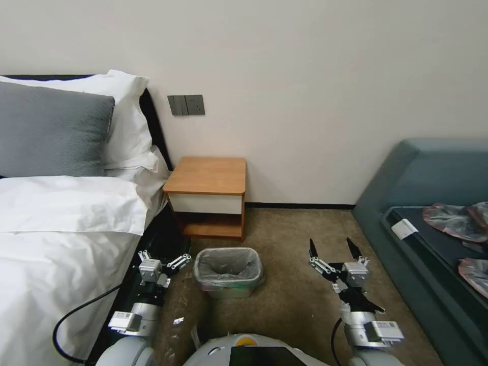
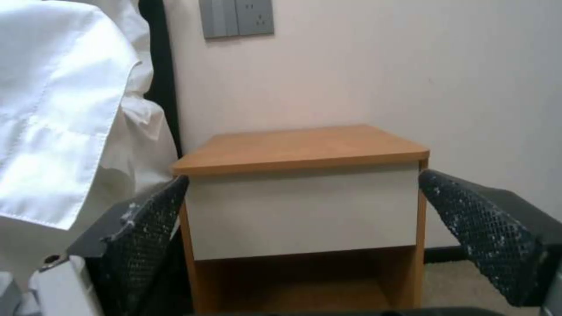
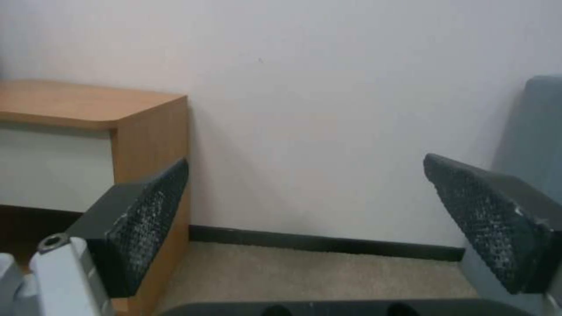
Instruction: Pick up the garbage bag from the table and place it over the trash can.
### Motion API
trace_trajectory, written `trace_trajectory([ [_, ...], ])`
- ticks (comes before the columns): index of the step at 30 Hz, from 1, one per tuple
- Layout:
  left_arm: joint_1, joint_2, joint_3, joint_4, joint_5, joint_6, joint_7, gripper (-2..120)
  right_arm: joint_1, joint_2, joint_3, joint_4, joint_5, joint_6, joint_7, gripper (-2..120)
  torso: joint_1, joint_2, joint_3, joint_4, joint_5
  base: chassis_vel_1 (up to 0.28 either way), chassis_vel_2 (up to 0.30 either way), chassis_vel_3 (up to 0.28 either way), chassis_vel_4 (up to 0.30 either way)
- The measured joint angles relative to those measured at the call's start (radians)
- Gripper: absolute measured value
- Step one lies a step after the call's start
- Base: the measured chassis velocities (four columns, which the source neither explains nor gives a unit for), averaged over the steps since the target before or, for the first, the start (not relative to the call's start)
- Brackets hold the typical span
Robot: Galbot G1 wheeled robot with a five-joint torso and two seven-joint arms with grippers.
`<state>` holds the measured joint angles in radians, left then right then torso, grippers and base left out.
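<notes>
Now both arms hang low, left pincer [image 1: 163, 252] and right pincer [image 1: 333, 248] spread.

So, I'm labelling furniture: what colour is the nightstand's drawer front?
White, under the orange-brown top of the table; clearest in the left wrist view.

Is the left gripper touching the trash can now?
Apart. In the head view the left gripper, its fingers open, hangs beside the trash can, and a strip of carpet shows between its fingertips and the garbage bag stretched over the rim.
</notes>
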<state>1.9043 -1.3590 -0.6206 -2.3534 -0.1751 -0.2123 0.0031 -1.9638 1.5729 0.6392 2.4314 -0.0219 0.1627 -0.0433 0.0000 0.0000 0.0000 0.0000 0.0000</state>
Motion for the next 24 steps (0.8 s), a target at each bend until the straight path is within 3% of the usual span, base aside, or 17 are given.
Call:
trace_trajectory([
  [24, 0.000, 0.001, 0.000, 0.001, -0.001, 0.001, -0.001, 100, 0.000, -0.001, -0.001, 0.000, 0.000, -0.001, 0.001, 100, 0.000, 0.000, 0.000, 0.0000, 0.0000, 0.000, 0.000, 0.000, 0.000],
])
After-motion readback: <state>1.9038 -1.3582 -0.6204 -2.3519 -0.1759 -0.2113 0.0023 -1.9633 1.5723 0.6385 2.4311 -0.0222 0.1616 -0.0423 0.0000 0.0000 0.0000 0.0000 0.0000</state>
